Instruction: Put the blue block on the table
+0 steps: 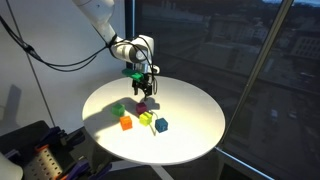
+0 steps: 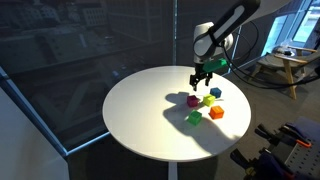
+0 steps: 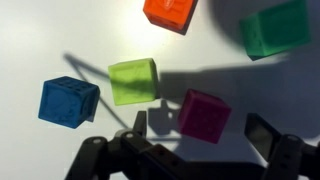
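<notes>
The blue block lies on the round white table, next to a yellow-green cube. In both exterior views it is the cube at one end of the group. My gripper is open and hangs above the table, over the magenta cube, which shows between the two fingers. In both exterior views the gripper is clearly above the magenta cube and holds nothing.
An orange cube and a green cube lie near the magenta one. The cubes sit in a loose cluster near the table's middle. Dark windows surround the table; equipment stands at the floor edges.
</notes>
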{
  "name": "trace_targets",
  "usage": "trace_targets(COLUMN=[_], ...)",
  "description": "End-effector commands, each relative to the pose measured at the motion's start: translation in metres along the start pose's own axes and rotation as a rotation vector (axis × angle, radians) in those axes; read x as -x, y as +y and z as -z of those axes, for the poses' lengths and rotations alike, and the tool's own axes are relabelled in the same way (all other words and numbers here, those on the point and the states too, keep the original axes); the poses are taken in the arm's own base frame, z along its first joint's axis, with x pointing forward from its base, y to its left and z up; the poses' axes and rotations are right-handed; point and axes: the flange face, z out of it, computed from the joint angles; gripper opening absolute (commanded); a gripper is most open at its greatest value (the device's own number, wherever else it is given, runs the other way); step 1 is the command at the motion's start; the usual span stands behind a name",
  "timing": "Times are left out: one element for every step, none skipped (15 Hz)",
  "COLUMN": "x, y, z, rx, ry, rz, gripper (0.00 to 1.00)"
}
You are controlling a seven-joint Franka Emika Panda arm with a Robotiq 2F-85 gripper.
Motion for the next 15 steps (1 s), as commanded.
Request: trace_targets(x=[0.018,0.02,0.023,0.025,0.027,0.03,0.033,0.036,0.039,0.042,0.045,0.048,0.051,0.055,0.059], y=[-0.023,-0.029,-0.034,-0.037,-0.04,-0.041,-0.041,-0.041,-0.041,-0.041,-0.04,-0.04,-0.039,-0.039,-0.039], z=[0.016,0.019,0.023,0.026,0.029,0.034,0.038,0.042,0.047,0.052,0.056,0.062,0.068,0.074,0.081], rx=[0.002,-0.001,-0.004,-0.007,-0.008,-0.01,-0.01,-0.011,-0.012,-0.014,-0.015,-0.016,-0.015,-0.018,-0.019], ry=[-0.002,0.001,0.004,0.007,0.008,0.009,0.013,0.015,0.017,0.017,0.017,0.02,0.023,0.023,0.024], rz=[0.047,0.051,0.055,0.057,0.057,0.056,0.055,0.055,0.055,0.054,0.054,0.054,0.052,0.051,0.053], gripper=[1.0,1.0,1.0,1.0,1.0,1.0,1.0,1.0,1.0,1.0,1.0,1.0,1.0,1.0,1.0])
